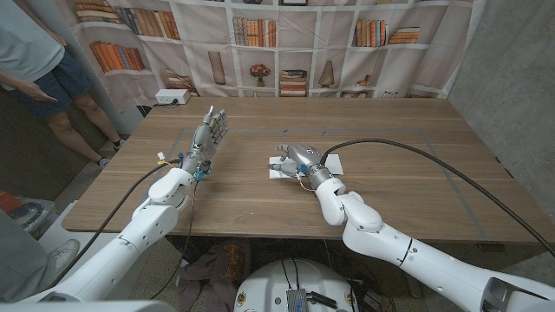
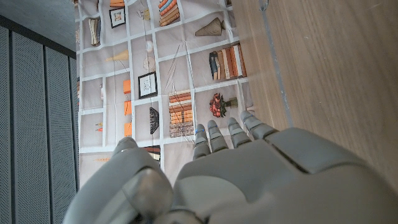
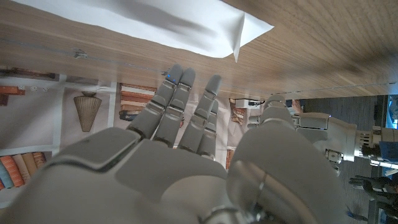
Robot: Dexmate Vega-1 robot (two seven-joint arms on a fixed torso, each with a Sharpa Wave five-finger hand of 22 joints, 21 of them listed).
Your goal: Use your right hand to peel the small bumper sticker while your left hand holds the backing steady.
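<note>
A small white paper sticker sheet on its backing (image 1: 305, 166) lies flat near the middle of the brown wooden bench (image 1: 408, 199), mostly hidden in the head view under the robot's grey right hand (image 1: 299, 159), which hovers over or rests on it; contact cannot be told. In the right wrist view the sheet (image 3: 155, 25) shows one corner turned up from the wood, with the right hand's fingers (image 3: 180, 102) stretched out, slightly apart and holding nothing. The robot's grey left hand (image 1: 208, 134) stands upright well to the left of the sheet, palm on edge, fingers (image 2: 224, 134) extended and a little apart, empty and not yet near the backing. The sheet looks thin, light and limp, so it will likely slide on the smooth bench and buckle or crease if pushed; the sticker layer may tear if pulled sharply. The raised corner seems the best place for a pinch between thumb and finger, peeling low and slowly along the sheet. Before that, the left hand would need to come across and press down the backing near the opposite edge, or the whole sheet will probably lift with the sticker.
</note>
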